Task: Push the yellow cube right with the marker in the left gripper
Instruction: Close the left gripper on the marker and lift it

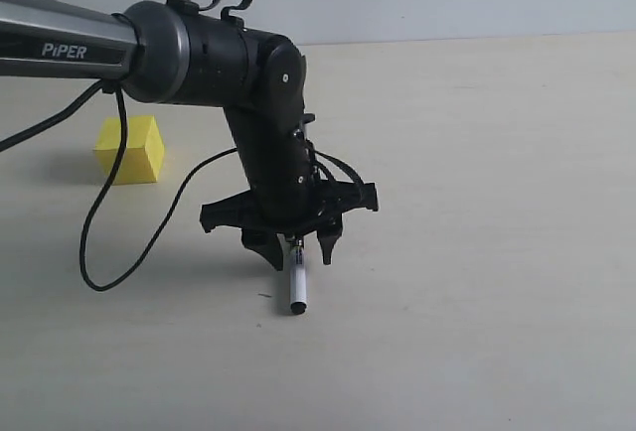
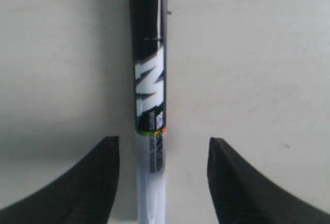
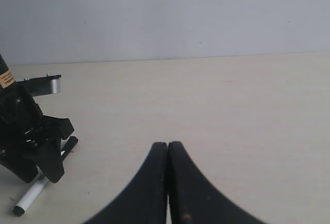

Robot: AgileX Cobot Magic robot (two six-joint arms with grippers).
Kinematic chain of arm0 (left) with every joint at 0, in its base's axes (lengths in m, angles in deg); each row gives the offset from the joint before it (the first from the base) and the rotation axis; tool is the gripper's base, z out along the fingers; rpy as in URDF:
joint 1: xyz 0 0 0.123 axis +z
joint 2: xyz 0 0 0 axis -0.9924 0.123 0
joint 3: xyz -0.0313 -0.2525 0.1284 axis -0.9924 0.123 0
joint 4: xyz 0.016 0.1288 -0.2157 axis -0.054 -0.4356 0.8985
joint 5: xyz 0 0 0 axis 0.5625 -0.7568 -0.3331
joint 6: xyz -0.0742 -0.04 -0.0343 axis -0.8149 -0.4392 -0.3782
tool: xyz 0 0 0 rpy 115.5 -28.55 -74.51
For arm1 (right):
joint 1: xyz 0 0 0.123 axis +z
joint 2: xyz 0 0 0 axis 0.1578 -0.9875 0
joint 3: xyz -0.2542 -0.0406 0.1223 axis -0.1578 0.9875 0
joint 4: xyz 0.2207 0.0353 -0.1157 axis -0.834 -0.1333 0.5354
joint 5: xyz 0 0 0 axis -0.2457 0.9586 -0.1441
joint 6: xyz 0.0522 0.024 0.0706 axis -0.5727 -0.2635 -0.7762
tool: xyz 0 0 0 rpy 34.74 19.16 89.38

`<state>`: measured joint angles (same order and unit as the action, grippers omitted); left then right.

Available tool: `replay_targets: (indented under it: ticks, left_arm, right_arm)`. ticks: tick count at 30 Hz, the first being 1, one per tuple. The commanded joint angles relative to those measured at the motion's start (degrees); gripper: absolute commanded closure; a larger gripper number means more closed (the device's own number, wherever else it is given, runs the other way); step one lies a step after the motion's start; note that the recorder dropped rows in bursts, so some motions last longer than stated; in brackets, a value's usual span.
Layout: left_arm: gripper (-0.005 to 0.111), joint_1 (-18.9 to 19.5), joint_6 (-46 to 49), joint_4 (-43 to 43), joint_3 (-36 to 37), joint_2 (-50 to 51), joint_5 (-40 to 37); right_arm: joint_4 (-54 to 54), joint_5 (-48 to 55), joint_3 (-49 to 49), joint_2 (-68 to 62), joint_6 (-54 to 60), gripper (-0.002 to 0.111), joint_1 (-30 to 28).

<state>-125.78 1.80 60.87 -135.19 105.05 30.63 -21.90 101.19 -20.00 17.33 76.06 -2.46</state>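
The left gripper (image 1: 301,257) hangs low over the pale table (image 1: 477,252), pointing down. Its two black fingers (image 2: 98,182) are spread wide, so it is open and grips nothing. The marker (image 1: 296,282) lies flat on the table right under the left gripper, in the gap between the fingers. In the left wrist view I see bare table on both sides of the marker, so no finger touches it. The white part of the marker sticks out from under the left gripper toward the front and ends in a small black tip. The black part with white letters lies beyond the fingertips.

The yellow cube (image 1: 129,149) sits on the table well apart from the left gripper, farther back and off to its left as I look on. Nothing touches the cube. A black cable (image 1: 94,222) hangs in a loop from the arm (image 1: 60,44), passing in front of the cube.

The right gripper (image 3: 167,149) is well apart from the left gripper. Its fingers are pressed together with nothing between them.
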Motion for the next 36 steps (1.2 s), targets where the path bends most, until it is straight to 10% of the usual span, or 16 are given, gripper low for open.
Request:
replay_targets:
  ticks: [1, 13, 18, 20, 36]
  left_arm:
    - [0.055, -0.09, -2.11, -2.44, -0.4, -0.1, 1.07]
    - [0.056, -0.09, -2.11, -2.45, -0.4, 1.7, 1.96]
    - [0.092, -0.09, -1.5, -2.57, -0.4, 1.7, 2.73]
    - [0.107, -0.09, 2.01, -2.57, -0.4, 1.7, 2.73]
    - [0.107, -0.09, 44.74, -10.11, -16.37, -8.58, -16.59]
  right_arm:
    - [0.08, -0.39, 0.25, 0.3, 0.21, 0.108, 0.07]
    - [0.08, -0.39, 0.25, 0.3, 0.21, 0.108, 0.07]
    - [0.08, -0.39, 0.25, 0.3, 0.21, 0.108, 0.07]
    - [0.08, -0.39, 0.25, 0.3, 0.21, 0.108, 0.07]
    - [0.08, -0.39, 0.25, 0.3, 0.21, 0.108, 0.07]
